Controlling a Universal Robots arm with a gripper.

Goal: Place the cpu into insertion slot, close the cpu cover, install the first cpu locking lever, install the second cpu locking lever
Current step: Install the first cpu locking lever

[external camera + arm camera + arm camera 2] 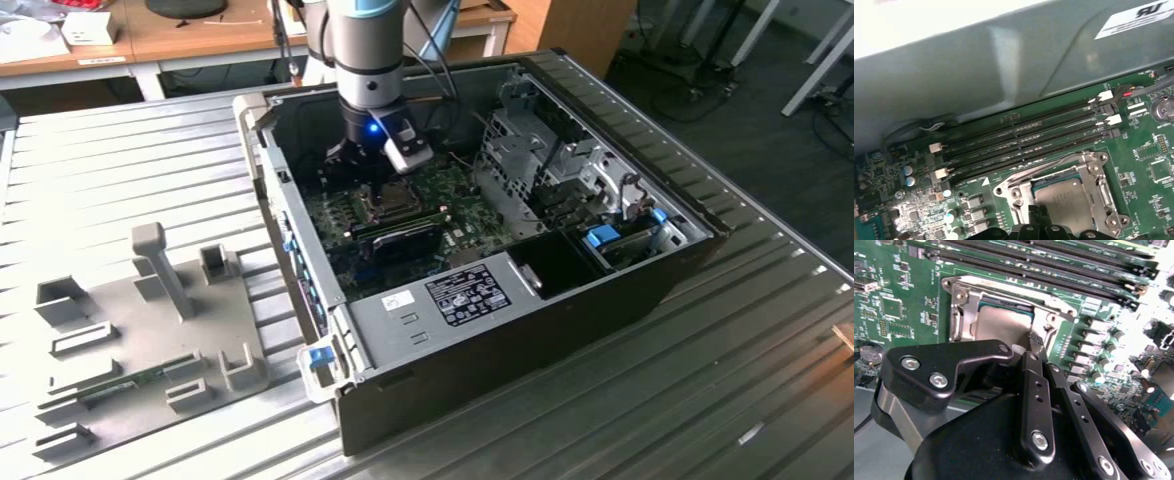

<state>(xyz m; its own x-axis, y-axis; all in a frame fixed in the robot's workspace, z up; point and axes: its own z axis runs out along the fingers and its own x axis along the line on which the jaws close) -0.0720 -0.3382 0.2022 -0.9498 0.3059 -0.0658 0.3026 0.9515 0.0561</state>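
Note:
The cpu, a dull grey square, lies flat in the insertion slot on the green board. The cpu cover, a silvery frame, lies down around it with the chip showing through its cut-out. A thin wire locking lever runs along the socket's side nearest the memory slots. My gripper is down inside the case, fingers shut together with nothing between them. Its tip is at the socket's edge, beside the cpu.
Long black memory slots run beside the socket. The open computer case hems the arm in, with a drive cage at the exterior view's right. A grey fixture plate lies on the table at that view's left.

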